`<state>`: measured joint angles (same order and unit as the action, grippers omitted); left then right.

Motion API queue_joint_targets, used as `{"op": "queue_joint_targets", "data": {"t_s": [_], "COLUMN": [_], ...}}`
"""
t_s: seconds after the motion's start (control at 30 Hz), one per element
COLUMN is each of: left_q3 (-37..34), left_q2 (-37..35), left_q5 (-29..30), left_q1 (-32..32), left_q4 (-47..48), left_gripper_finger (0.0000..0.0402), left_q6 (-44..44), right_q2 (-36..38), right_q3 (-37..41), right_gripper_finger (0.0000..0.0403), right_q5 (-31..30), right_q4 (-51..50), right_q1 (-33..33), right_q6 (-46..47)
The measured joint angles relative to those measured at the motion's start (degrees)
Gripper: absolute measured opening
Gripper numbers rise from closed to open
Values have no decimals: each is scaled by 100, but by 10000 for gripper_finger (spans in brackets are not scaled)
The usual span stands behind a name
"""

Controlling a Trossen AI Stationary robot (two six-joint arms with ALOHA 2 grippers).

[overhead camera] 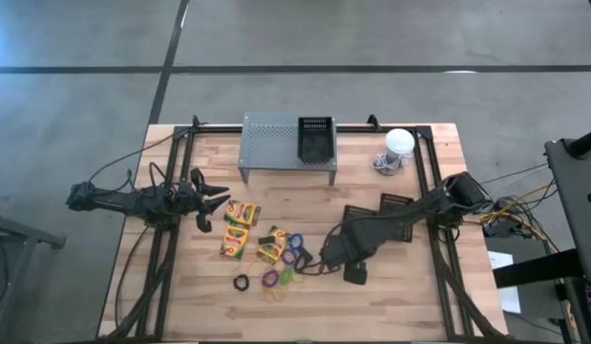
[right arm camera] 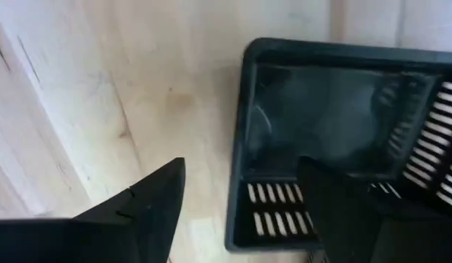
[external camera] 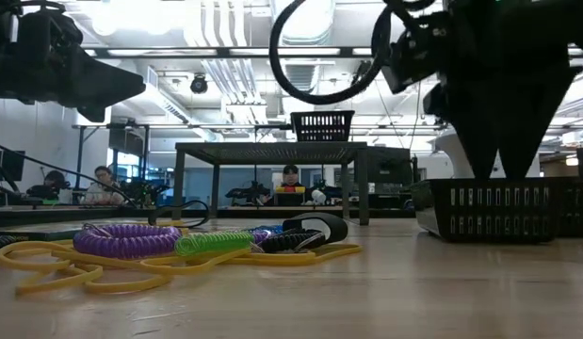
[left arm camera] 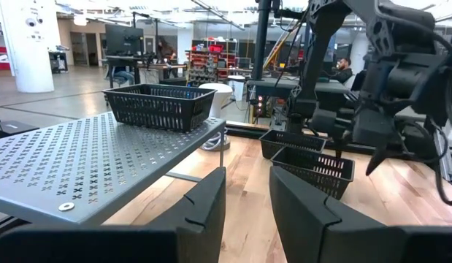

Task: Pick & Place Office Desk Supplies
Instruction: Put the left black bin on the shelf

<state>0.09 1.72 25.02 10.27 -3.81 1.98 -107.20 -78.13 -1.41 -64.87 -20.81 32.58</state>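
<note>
Tabletop (overhead camera: 390, 306) – light wood planks, two dark arms over it. Grey perforated stand (overhead camera: 276, 143) at the far edge carries one black mesh basket (overhead camera: 315, 139). Two more baskets sit right of centre: one (overhead camera: 396, 204) farther back, one (overhead camera: 357, 218) partly under the right arm.

Right gripper (overhead camera: 330, 254) hangs low over that nearer basket's edge, a finger on each side of its rim, jaws released and spread wide, nothing in them. Its wrist view looks down at a basket corner (right arm camera: 335, 139), which looks empty.

Left gripper (overhead camera: 213, 204) hovers over the left side just beside the crayon boxes, jaws part open, nothing seen between them.

Judgement: step in hand looks like the right arm gripping the nearer basket's rim to move it. To do it well – come straight down over the rim, take a firm hold, keep clear of the loops while moving the basket.

Supplies, centre of tabletop: three yellow-and-green crayon boxes (overhead camera: 241, 212), flat, close together. Just right of them and nearer the front, the coiled band loops (overhead camera: 285, 268) – purple (external camera: 126, 240), green (external camera: 216, 242), yellow (external camera: 103, 271), black (overhead camera: 242, 283), one blue, tangled and touching.
</note>
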Motion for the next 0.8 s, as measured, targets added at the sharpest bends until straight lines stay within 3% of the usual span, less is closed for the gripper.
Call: {"op": "queue_joint_targets", "data": {"t_s": [0.47,0.63,0.8], "left_q3": [1,-1,-1], "left_q2": [0,0,0], "left_q5": [0,0,0], "left_q1": [1,0,-1], "left_q4": [0,0,0], "left_gripper_finger": [113,113,113], "left_q6": [0,0,0], "right_q2": [0,0,0], "right_q3": [574,208,-664], "right_gripper_finger": [91,19,15], "right_q5": [15,46,39], "right_q4": [384,377,446], "right_q1": [41,36,45], "right_q6": [-1,-31,-149]}}
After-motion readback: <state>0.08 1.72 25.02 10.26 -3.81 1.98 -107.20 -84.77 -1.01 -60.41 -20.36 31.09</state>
